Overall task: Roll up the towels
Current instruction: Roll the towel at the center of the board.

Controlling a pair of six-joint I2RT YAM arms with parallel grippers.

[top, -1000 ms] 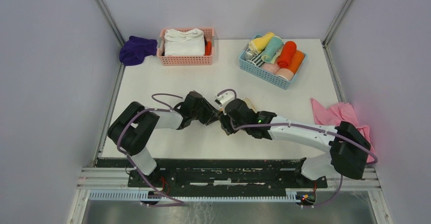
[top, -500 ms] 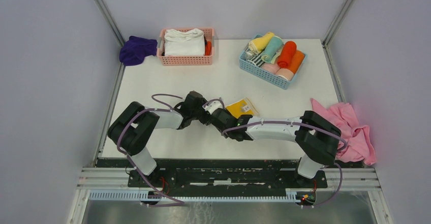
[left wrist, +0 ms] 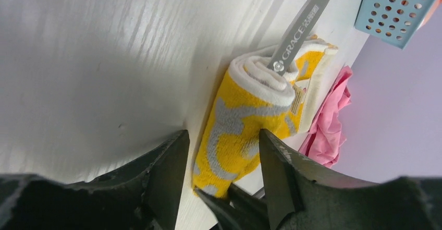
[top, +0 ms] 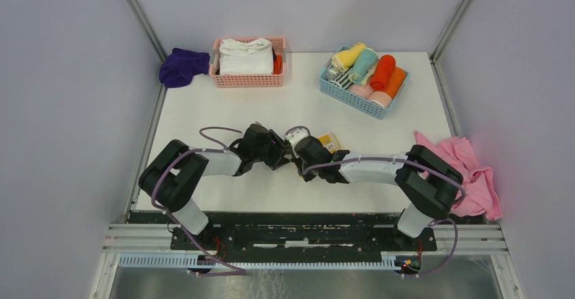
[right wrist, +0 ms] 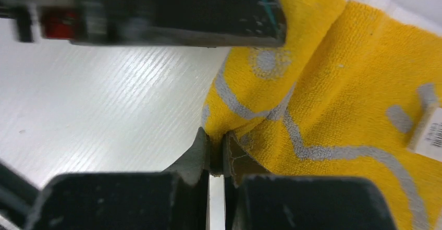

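Note:
The yellow towel (left wrist: 245, 120), with white-grey markings, lies partly rolled on the white table (top: 224, 116); a grey label (left wrist: 299, 29) sticks out of its far end. My left gripper (left wrist: 221, 136) is open, one finger on each side of the roll's near end. My right gripper (right wrist: 217, 138) is shut on the yellow towel (right wrist: 333, 84), pinching a fold at its near corner. In the top view the left gripper (top: 276, 154) and right gripper (top: 298, 155) meet head to head, and only a bit of yellow towel (top: 329, 141) shows. The purple towel (top: 183, 66) lies bunched at the far left corner.
A pink basket (top: 247, 80) of white cloths stands at the back left. A blue basket (top: 352, 95) of rolled towels stands at the back right. A pale pink cloth (top: 468, 170) lies crumpled at the table's right edge.
My right gripper has closed on the yellow towel's corner. My left gripper's jaws have widened round the roll. The towel shows less from above than half a second ago.

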